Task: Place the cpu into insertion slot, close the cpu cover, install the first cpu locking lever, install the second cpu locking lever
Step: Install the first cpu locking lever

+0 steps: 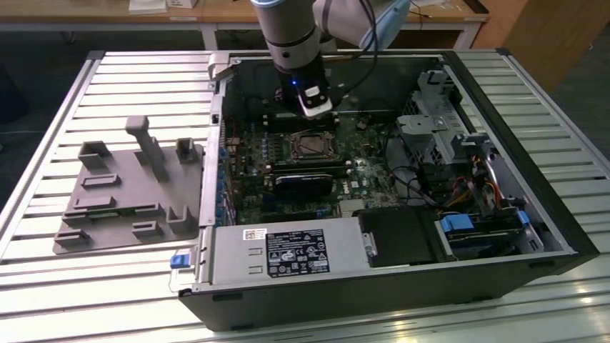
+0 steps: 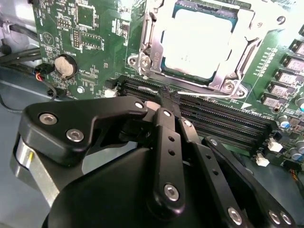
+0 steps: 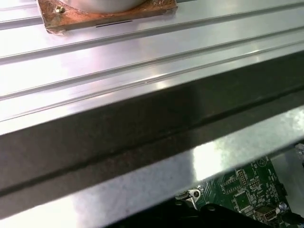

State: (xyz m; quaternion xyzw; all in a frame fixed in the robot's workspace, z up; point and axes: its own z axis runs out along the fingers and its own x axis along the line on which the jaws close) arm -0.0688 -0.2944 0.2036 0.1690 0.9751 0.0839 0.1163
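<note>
Got the jaws pressed together by the look of it, tips down just short of the cpu (image 2: 199, 40), already seated in the insertion slot (image 1: 293, 146). Between tips and chip in the second wrist view, spotting a thin silvery locking lever (image 2: 218, 95) lying crosswise to the jaws along the slot's near edge, touching or right beside it, can't tell if actually pinching that wire. Also reading the cpu cover (image 2: 249, 47) as folded flat around the chip.
</note>
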